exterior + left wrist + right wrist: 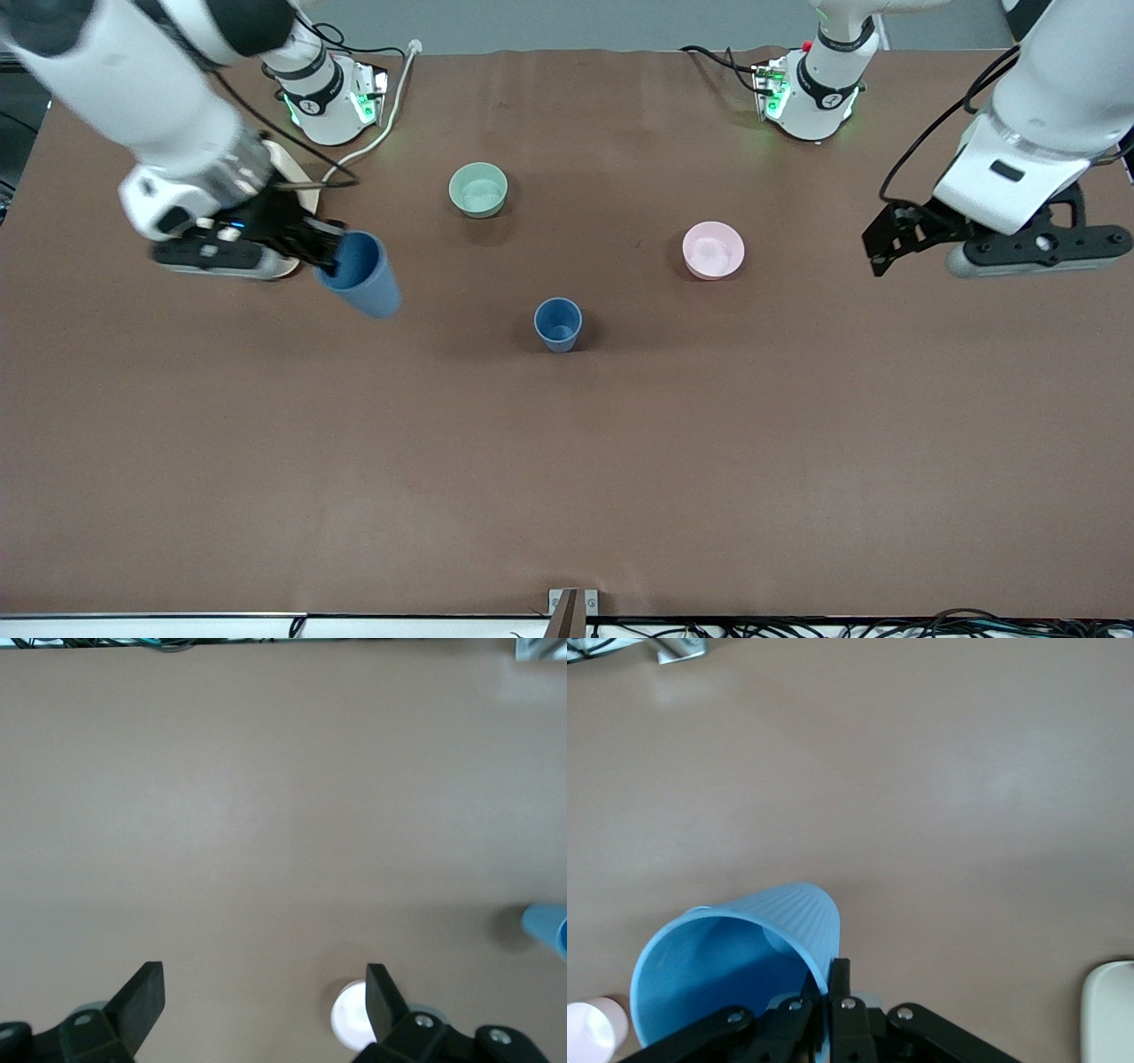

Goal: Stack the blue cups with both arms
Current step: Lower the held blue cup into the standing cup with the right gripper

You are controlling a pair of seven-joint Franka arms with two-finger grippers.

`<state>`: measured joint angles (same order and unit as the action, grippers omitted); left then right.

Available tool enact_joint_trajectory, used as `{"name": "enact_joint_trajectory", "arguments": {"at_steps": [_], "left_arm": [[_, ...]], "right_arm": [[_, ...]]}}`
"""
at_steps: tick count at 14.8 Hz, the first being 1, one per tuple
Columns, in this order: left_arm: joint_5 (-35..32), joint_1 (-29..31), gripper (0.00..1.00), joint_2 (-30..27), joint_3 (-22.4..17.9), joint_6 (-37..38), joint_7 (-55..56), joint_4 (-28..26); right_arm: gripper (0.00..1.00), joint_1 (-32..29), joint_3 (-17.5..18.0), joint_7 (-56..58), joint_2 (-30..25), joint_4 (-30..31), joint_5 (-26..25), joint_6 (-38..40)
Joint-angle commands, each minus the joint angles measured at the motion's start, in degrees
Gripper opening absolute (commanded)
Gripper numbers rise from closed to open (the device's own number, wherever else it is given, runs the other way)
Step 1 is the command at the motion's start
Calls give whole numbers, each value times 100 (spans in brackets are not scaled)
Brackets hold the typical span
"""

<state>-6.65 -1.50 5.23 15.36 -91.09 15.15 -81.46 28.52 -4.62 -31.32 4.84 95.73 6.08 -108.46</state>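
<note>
One blue cup (pixel 361 275) hangs tilted in the air, its rim clamped between the fingers of the right pincer (pixel 326 252), over the counter (pixel 567 461) toward the right arm's end and the edge where the bases stand. In the right wrist view the fingers are pinched together on the cup's wall (pixel 735 970). The second blue cup (pixel 558 323) stands upright near the counter's middle, mouth up. The left pincer (pixel 875 239) waits with its fingers apart over the left arm's end of the counter, holding nothing. A mint-green bowl (pixel 478 190) and a pink bowl (pixel 713 250) sit closer to the base edge than the standing cup.
</note>
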Motion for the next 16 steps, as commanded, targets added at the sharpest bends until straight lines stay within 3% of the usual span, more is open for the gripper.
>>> {"name": "enact_joint_trajectory", "arguments": {"at_steps": [1, 3, 7, 16], "left_arm": [[479, -193, 100, -522, -612, 144, -529, -536], [551, -315, 100, -690, -954, 267, -565, -678], [542, -246, 100, -900, -930, 452, -487, -757], [542, -246, 100, -989, -947, 558, -557, -731]], "right_arm": [[0, 556, -74, -663, 612, -54, 209, -674], [0, 856, -74, -927, 982, -63, 209, -1123], [0, 1505, -74, -1314, 1659, -124, 209, -1757], [0, 1832, -83, -1386, 1915, 60, 122, -1775]]}}
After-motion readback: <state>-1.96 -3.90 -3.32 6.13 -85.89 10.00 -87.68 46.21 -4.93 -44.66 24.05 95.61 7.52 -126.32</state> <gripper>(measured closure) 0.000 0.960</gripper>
